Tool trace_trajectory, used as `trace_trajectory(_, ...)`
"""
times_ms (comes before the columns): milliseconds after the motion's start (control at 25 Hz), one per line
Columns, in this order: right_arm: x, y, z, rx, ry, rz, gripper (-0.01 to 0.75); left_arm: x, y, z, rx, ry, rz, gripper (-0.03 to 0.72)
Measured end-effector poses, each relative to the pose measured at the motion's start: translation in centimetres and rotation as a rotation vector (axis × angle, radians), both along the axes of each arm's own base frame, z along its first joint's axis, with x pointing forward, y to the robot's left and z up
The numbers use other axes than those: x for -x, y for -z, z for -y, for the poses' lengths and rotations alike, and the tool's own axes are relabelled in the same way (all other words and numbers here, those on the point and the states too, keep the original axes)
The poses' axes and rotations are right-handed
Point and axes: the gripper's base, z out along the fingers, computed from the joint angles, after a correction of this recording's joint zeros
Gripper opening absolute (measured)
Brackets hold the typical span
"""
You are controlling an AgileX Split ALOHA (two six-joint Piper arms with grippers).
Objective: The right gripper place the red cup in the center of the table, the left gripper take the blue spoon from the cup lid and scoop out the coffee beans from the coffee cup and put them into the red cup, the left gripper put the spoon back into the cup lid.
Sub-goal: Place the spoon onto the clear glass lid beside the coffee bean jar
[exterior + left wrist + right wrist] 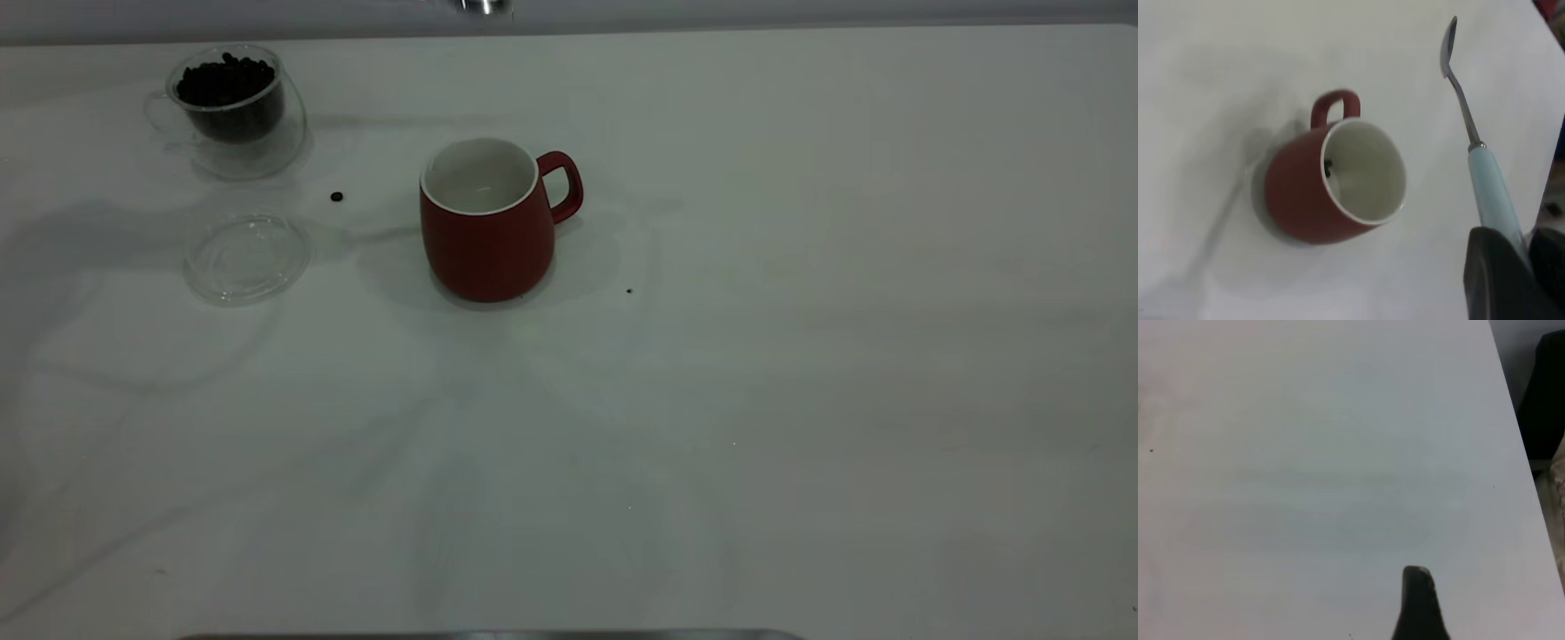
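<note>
The left gripper (1511, 267) clamps the blue spoon (1490, 193) by its pale handle, long axis running straight out from the fingers, bowl leading, held above the table (800, 356) beside the upright red cup (487, 222); right jaws' state unclear

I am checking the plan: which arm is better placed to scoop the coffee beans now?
Left. The left gripper holds the blue spoon by its handle, above the red cup. The right gripper hangs over bare table, holding nothing visible.
</note>
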Motion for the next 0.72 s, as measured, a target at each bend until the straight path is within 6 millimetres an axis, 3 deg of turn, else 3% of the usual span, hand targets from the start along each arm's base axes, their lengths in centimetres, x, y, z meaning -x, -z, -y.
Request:
trace_trajectory(240,0.0,0.0,0.0,0.000,0.000,0.000,0.574,1.3,-5.9,-0.1,-0.031,-0.060,0.057,0.123)
trace_trajectory(480,0.0,0.0,0.0,0.000,0.000,0.000,0.574,4.1,-12.2,-0.3,-0.116,-0.133,0.113,0.123)
trace_trajectory(600,0.0,0.0,0.0,0.000,0.000,0.000,0.574,6.0,-14.3,-0.4,-0.152,-0.178,0.111,0.123)
trace_trajectory(720,0.0,0.0,0.0,0.000,0.000,0.000,0.574,8.2,-14.8,-0.4,-0.185,-0.180,0.105,0.123)
